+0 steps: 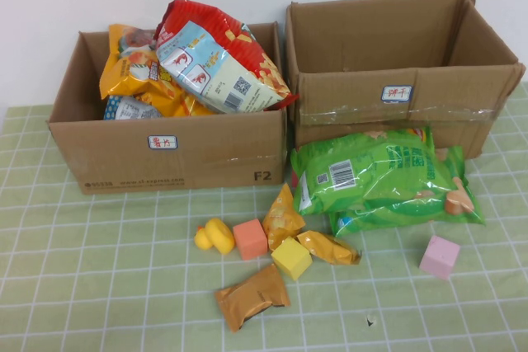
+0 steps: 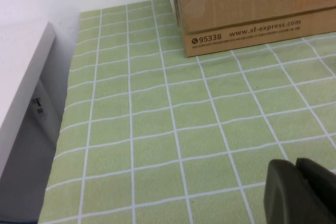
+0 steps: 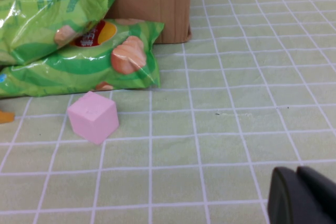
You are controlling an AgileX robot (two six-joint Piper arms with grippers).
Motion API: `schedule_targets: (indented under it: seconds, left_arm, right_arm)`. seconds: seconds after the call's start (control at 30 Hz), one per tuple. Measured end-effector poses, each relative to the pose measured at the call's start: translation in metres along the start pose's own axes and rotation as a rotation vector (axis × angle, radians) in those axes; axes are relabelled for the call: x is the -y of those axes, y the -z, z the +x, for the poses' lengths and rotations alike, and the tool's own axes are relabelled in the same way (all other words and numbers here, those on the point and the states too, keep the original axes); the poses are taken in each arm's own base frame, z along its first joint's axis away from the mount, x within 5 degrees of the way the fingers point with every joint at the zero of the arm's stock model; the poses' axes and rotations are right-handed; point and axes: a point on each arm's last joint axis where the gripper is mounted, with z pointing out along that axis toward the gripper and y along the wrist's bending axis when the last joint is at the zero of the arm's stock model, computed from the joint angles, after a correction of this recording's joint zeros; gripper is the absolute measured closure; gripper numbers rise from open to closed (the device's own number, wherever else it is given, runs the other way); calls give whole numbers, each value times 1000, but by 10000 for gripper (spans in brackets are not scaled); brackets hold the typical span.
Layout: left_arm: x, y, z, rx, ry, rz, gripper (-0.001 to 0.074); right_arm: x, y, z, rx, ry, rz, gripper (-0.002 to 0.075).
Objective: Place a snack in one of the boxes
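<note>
Snack choice: brown foil pouch (image 1: 252, 295), lower centre of high view; light, crinkly, slippery, so pinch across middle. Left gripper (image 2: 300, 192) and right gripper (image 3: 302, 195) clenched, empty, hovering over green checked cloth (image 1: 99, 269).

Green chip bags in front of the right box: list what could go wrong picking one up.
1. The two green chip bags are stacked, so lifting one may drag the other.
2. The pink cube sits close by and might get knocked.
3. The left box is heaped full; a bag could slide off.

Left gripper and right gripper are well above bare cloth, fingers together.
</note>
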Motion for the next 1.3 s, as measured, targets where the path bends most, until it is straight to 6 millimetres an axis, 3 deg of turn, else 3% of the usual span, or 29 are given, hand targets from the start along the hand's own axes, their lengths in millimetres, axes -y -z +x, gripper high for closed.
schedule_targets:
  seconds: [0.33, 0.5, 0.7, 0.87, 1.1, 1.3]
  left_arm:
    - [0, 0, -1, 6, -12, -4, 736]
    - [-1, 1, -18, 213, -19, -13, 736]
    - [-1, 17, -52, 626, -20, -24, 736]
    - [-2, 33, -69, 892, -20, -31, 736]
    - [-2, 38, -73, 953, -25, -34, 736]
    - [-2, 37, -73, 932, -20, -31, 736]
  right_arm:
    - [0, 0, 0, 0, 0, 0, 728]
    - [-1, -1, -7, 100, 0, -6, 728]
    - [-3, 13, -47, 573, -1, -32, 728]
    - [-4, 45, -77, 1054, -1, -58, 728]
    - [-5, 81, -89, 1467, -25, -109, 728]
    - [-6, 88, -91, 1531, -69, -161, 728]
